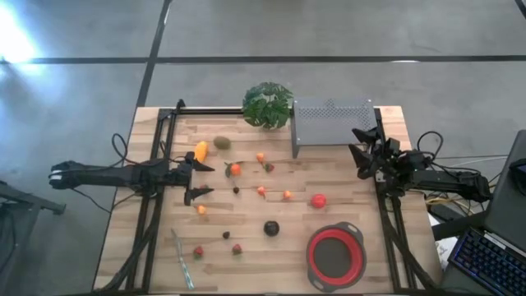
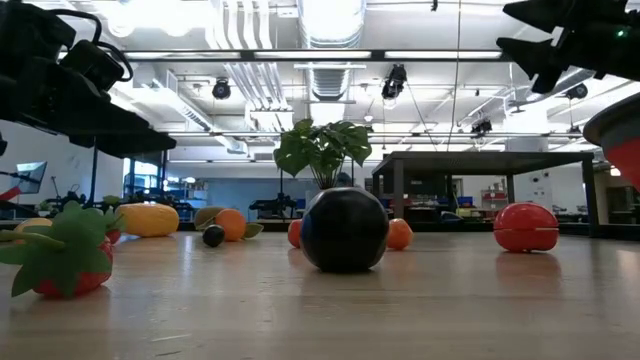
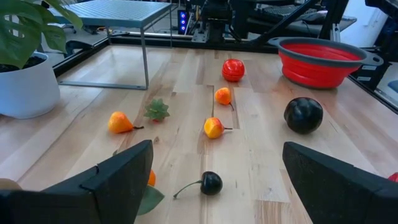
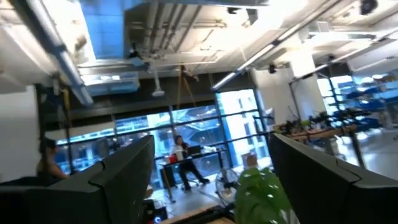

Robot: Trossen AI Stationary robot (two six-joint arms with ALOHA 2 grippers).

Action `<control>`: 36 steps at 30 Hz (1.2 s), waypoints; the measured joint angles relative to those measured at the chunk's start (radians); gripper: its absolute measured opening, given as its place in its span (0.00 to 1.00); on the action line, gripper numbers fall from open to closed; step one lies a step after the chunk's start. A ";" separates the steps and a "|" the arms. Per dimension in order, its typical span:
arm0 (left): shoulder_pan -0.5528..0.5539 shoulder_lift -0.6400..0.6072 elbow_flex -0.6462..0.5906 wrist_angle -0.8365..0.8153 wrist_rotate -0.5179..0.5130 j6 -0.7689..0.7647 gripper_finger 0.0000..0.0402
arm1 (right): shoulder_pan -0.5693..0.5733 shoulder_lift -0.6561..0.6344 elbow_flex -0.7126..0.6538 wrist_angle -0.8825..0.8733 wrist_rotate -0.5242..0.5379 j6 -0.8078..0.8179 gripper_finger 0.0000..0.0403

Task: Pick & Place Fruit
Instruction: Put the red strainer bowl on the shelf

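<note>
Toy fruit lies scattered on the wooden table (image 1: 345, 177): a yellow-orange piece (image 1: 200, 150), a kiwi (image 1: 221, 142), small orange balls (image 1: 235, 169), a red apple (image 1: 318, 200), a dark round fruit (image 1: 271, 228) and strawberries (image 1: 237, 248). My left gripper (image 1: 204, 180) hovers open at the table's left side, facing the fruit; nothing is between its fingers (image 3: 124, 171). My right gripper (image 1: 362, 146) is raised at the table's right edge, open and empty. It tips upward, so the right wrist view shows only the room beyond its fingers (image 4: 124, 168).
A red bowl (image 1: 335, 255) stands at the near right. A grey metal stand (image 1: 333, 123) and a potted leafy plant (image 1: 267, 104) are at the far edge. A thin pale stick (image 1: 182, 256) lies near left. A keyboard (image 1: 491, 261) sits off the table's right.
</note>
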 joint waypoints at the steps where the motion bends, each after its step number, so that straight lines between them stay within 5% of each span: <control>1: 0.000 0.000 0.000 0.000 0.000 0.000 0.91 | 0.000 0.001 0.000 0.000 -0.015 -0.008 0.75; 8: 0.000 0.000 0.000 0.000 0.000 0.000 0.91 | 0.000 0.010 0.049 -0.064 -0.036 0.024 0.71; 21: 0.000 0.000 0.000 0.000 0.000 0.000 0.91 | 0.001 0.223 0.574 -1.040 -0.081 0.118 0.62; 30: 0.000 0.000 0.000 0.000 0.000 0.000 0.91 | 0.089 0.493 0.791 -1.459 -0.137 0.234 0.56; 36: 0.000 0.000 0.000 0.000 0.000 0.000 0.91 | 0.217 0.626 0.882 -1.552 -0.138 0.267 0.51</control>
